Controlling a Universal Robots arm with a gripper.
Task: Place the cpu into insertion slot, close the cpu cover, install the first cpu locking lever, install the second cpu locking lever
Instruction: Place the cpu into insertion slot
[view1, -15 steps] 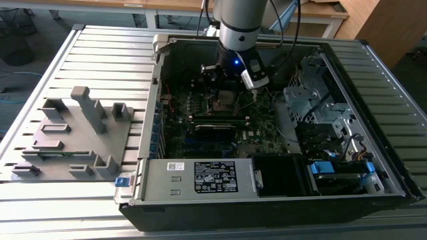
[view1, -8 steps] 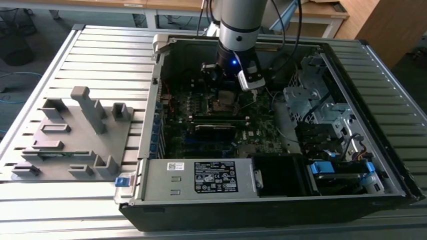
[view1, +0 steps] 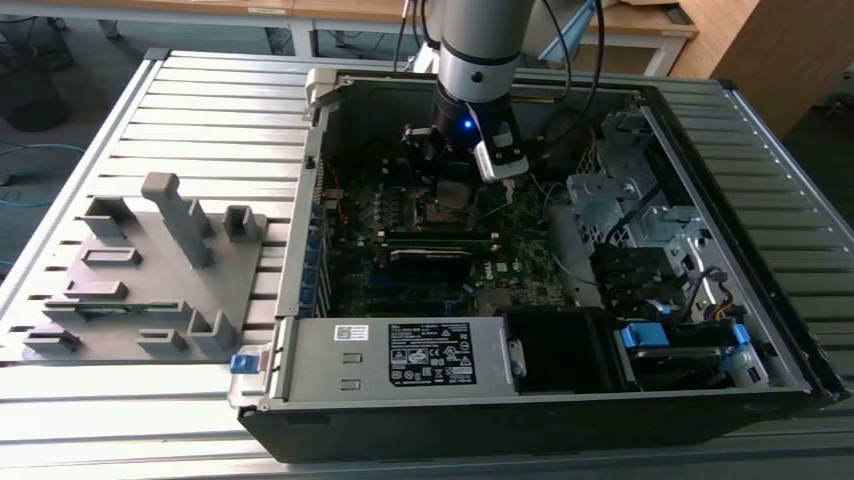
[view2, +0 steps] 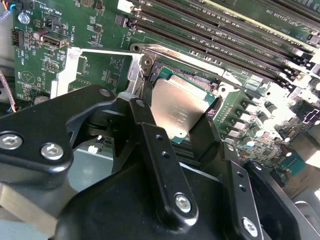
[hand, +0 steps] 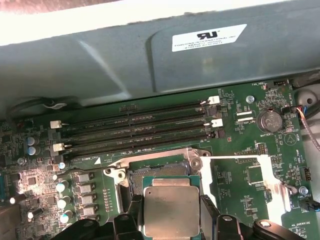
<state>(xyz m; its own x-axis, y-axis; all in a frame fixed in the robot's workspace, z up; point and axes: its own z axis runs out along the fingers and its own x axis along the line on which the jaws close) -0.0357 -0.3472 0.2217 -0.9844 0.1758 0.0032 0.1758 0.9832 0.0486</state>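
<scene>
**One chip in my grip, right over its slot**

My gripper is closed on the one cpu. My two black fingers press on two of its sides. The cpu is right over the one insertion slot. I cannot tell if it touches. The one cpu cover is flipped open, just beside the slot. Four long memory slots lie near the slot's edge. The grey case wall stands close behind them. The case is open on top.
</scene>
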